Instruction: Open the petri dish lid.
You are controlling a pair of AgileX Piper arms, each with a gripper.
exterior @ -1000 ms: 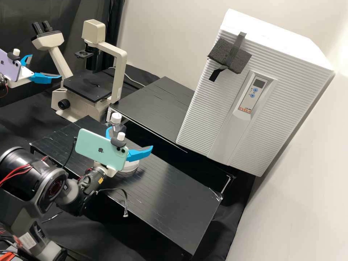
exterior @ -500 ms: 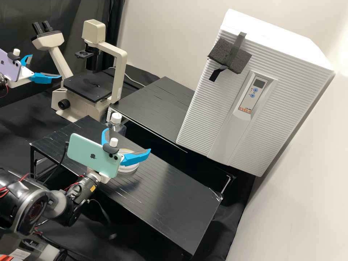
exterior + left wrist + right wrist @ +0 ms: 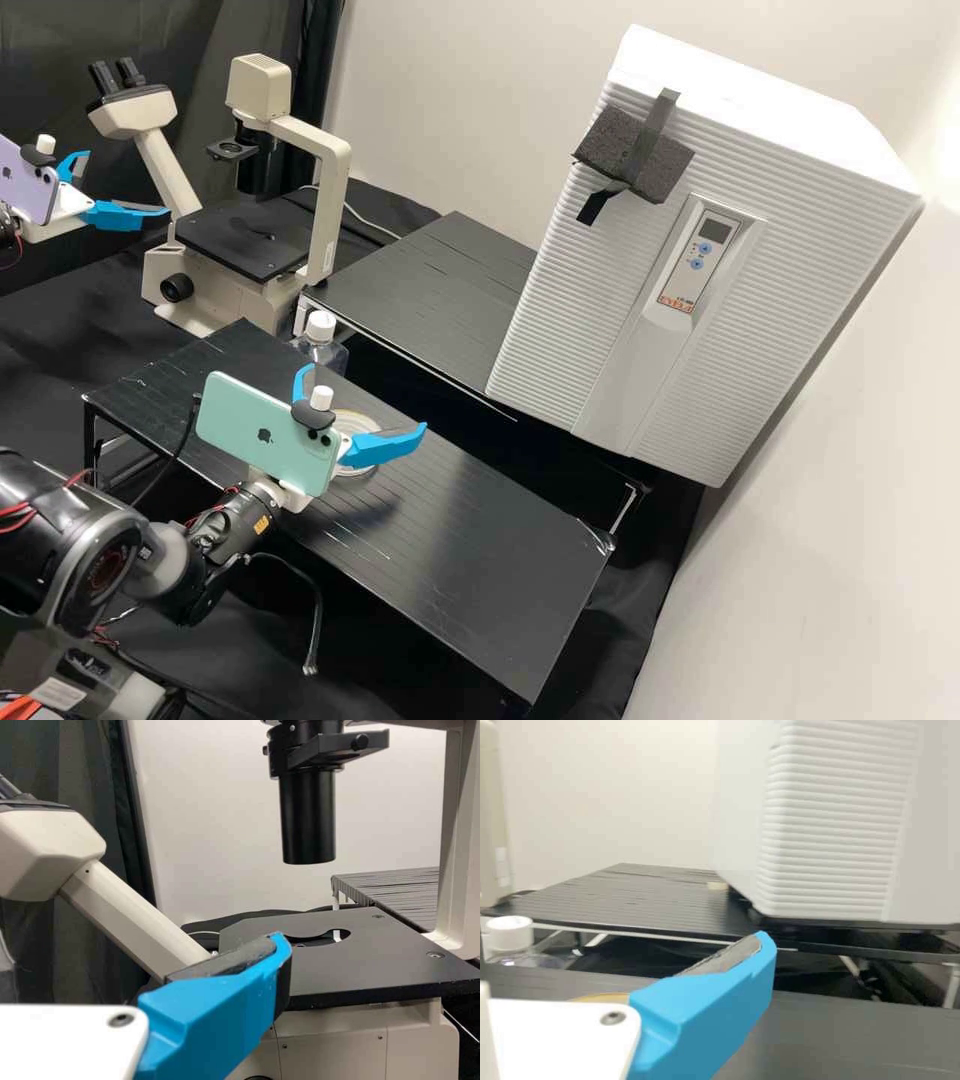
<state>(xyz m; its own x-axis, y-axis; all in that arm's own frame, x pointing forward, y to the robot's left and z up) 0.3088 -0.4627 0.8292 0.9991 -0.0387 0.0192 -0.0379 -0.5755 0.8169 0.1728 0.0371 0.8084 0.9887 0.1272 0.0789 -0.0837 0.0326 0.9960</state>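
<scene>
In the high view, a round pale petri dish (image 3: 358, 422) with a tan rim lies on the black bench, partly hidden behind my right gripper (image 3: 366, 397). That gripper's two blue fingers stand apart above the dish, open, with nothing seen between them. The right wrist view shows one finger of my right gripper (image 3: 705, 1009) and a sliver of the dish's tan rim (image 3: 600, 997). My left gripper (image 3: 125, 183) is held open at the upper left, far from the dish, beside the microscope. In its wrist view, one finger of my left gripper (image 3: 217, 1012) appears before the microscope stage.
A clear bottle (image 3: 320, 350) with a white cap stands just behind the dish. The microscope (image 3: 330, 180) is at the back left. A large white ribbed incubator (image 3: 570, 310) is at the right, on a second black table (image 3: 430, 300).
My right gripper has shifted down and left in the high view, then slightly back right, staying open. More of the bottle has come into sight. My left gripper has kept still.
</scene>
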